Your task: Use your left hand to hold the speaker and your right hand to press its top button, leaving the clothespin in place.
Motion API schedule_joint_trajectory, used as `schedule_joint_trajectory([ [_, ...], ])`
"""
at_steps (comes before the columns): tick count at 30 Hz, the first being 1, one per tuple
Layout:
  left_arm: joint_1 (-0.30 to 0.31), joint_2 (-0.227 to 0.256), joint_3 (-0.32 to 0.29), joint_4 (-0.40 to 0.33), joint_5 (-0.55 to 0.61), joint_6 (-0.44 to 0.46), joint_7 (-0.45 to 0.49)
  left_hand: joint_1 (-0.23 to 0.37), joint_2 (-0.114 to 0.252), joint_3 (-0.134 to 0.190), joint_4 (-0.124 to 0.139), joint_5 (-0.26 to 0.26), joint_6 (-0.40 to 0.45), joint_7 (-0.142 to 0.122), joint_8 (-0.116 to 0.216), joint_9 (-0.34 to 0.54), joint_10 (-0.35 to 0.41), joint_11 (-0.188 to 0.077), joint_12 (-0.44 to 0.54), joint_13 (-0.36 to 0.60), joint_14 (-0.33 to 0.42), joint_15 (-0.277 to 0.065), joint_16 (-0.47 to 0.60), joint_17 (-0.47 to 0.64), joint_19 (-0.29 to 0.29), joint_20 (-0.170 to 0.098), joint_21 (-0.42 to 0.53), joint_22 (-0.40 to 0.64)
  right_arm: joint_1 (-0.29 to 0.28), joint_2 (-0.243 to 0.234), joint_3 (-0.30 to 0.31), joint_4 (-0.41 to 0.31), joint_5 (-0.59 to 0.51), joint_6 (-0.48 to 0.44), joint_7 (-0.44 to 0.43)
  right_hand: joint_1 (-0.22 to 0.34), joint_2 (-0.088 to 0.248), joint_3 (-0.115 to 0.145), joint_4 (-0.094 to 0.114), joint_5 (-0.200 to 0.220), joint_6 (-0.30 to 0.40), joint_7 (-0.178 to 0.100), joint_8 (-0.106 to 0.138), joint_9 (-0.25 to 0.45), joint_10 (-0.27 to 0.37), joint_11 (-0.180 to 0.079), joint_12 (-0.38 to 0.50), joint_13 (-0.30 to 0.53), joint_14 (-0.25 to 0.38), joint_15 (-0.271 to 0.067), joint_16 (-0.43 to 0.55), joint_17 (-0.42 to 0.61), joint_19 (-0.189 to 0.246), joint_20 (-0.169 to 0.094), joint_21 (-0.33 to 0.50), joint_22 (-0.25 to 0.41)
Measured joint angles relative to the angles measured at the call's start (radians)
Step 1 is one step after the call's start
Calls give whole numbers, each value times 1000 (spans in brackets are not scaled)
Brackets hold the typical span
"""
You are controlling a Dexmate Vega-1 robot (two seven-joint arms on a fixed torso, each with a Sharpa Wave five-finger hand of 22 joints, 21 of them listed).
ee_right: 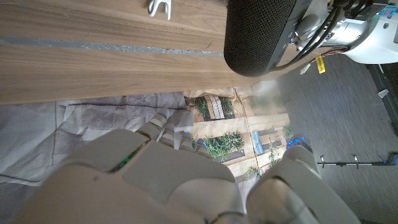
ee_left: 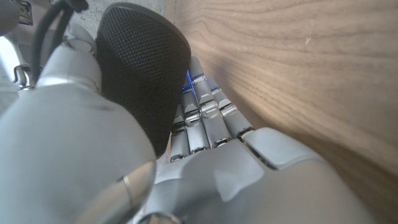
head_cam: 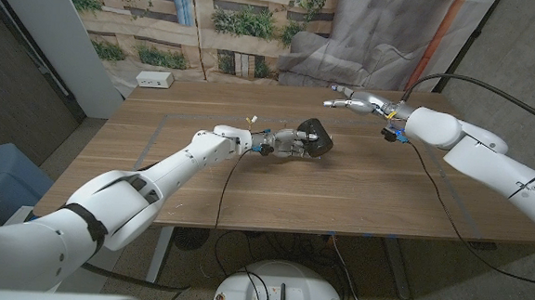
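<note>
Two robot hands in frame: the left robot hand [head_cam: 285, 142] grips the speaker [head_cam: 313, 137] at mid-counter [head_cam: 358, 193], fingers [ee_left: 205, 121] wrapped around its mesh. The right robot hand [head_cam: 354, 102] hovers well apart, fingers extended, holding nothing. Right wrist view alone shows a clothespin [ee_right: 159, 7] on the counter.

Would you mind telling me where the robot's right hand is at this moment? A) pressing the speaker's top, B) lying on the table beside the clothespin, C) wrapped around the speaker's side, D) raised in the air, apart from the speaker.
D: in the head view the right hand hangs open over the table's far side, well apart from the speaker, which the left hand holds.
</note>
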Motion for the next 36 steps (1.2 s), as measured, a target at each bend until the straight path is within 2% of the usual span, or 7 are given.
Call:
schedule_joint_trajectory([
  [21,-28,80,4,-56,115,-110,70,0,0,0,0,-4,0,0,0,1,0,0,2,0,0,0,-3,-3,0,0,0,0,-13,46,15,66,51,9,-83,0,0,-4,4,6,0,0,8,0,18,-3,0,0,14,-14,8,0,17,-2,0,0],
  [26,-35,101,7,-69,147,-137,91,0,0,0,0,0,0,0,0,1,0,0,1,1,0,0,-3,-2,0,0,0,0,-19,68,16,91,67,15,-113,-4,4,-4,4,6,0,0,8,0,24,-9,0,0,14,-14,8,0,20,2,0,0],
  [33,-49,130,19,-85,207,-180,123,0,0,0,0,0,0,0,0,0,0,0,-1,3,3,-3,-8,-1,0,0,0,0,-28,94,20,122,84,35,-156,-4,4,-7,1,6,0,0,8,0,36,-3,8,0,14,-14,8,0,20,2,0,0],
  [36,-57,148,28,-98,207,-180,123,0,0,0,0,0,0,0,0,0,0,0,-1,4,3,-3,-8,-1,0,0,0,0,-28,94,20,122,92,49,-178,-4,4,-7,1,6,0,0,15,0,41,-5,8,0,14,-14,8,0,23,-2,0,0],
])
